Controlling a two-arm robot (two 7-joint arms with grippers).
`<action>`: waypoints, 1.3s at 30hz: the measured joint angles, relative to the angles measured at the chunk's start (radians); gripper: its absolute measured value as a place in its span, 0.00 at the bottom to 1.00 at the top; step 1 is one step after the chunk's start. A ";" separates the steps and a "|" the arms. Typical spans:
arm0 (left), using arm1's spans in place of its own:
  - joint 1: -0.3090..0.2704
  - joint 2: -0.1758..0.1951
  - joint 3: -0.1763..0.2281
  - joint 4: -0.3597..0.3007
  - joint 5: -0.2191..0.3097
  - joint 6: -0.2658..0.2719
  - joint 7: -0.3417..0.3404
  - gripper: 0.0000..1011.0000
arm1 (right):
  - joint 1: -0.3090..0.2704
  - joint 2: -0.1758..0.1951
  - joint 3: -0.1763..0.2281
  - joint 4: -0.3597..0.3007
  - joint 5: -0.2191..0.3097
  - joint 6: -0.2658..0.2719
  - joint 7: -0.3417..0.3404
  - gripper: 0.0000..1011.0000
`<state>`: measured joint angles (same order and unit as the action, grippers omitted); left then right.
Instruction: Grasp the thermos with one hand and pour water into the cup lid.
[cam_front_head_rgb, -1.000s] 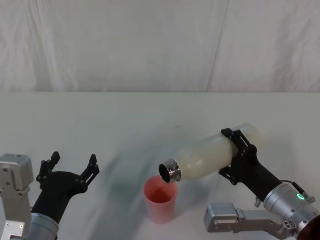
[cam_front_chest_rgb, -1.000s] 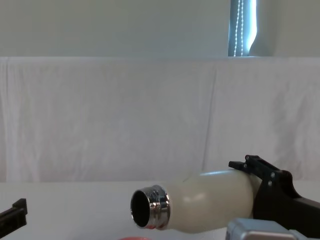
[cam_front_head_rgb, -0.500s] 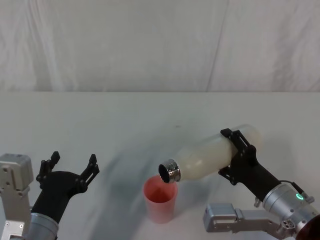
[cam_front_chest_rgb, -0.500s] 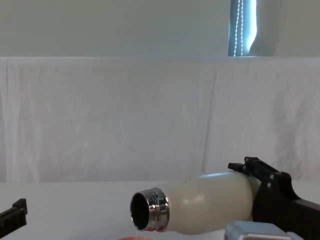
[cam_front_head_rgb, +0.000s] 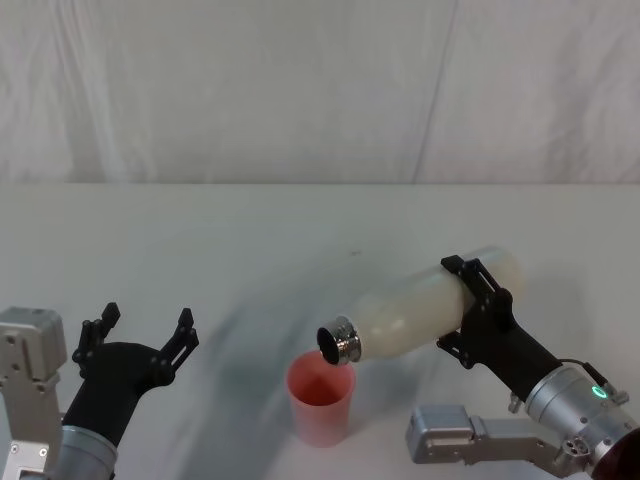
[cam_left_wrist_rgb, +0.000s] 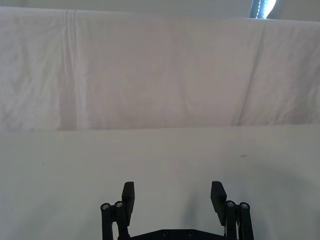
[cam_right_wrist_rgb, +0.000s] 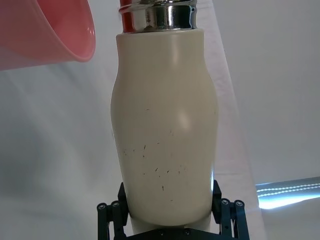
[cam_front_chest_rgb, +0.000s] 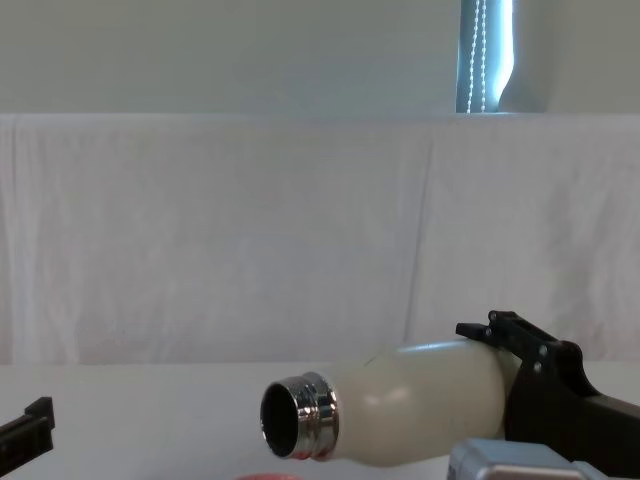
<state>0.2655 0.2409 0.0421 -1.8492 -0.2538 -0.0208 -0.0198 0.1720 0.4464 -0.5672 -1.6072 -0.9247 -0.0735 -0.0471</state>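
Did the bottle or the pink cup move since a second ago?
Hardly at all. The right gripper stays clamped on the thermos, tipped with its steel mouth over the cup lid. In the chest view the thermos dipped a touch, then came back. The left gripper stays open and parked.

Thermos (cam_front_head_rgb: 430, 306): matte cream-white, steel threaded neck, mouth open and dark inside. Tipped nearly horizontal above the table, neck angled slightly down, mouth over the rim of the cup lid (cam_front_head_rgb: 321, 400). Cup lid: pinkish-red, upright, open top.
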 joint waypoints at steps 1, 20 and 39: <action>0.000 0.000 0.000 0.000 0.000 0.000 0.000 0.99 | 0.000 0.000 0.000 0.000 0.000 0.000 0.000 0.94; 0.000 0.000 0.000 0.000 0.000 0.000 0.000 0.99 | 0.005 0.002 -0.006 0.004 -0.009 -0.001 -0.006 0.94; 0.000 0.000 0.000 0.000 0.000 0.000 0.000 0.99 | 0.005 0.003 -0.006 0.002 -0.014 0.003 -0.007 0.94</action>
<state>0.2655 0.2410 0.0421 -1.8492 -0.2539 -0.0207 -0.0199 0.1774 0.4493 -0.5733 -1.6057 -0.9383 -0.0705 -0.0541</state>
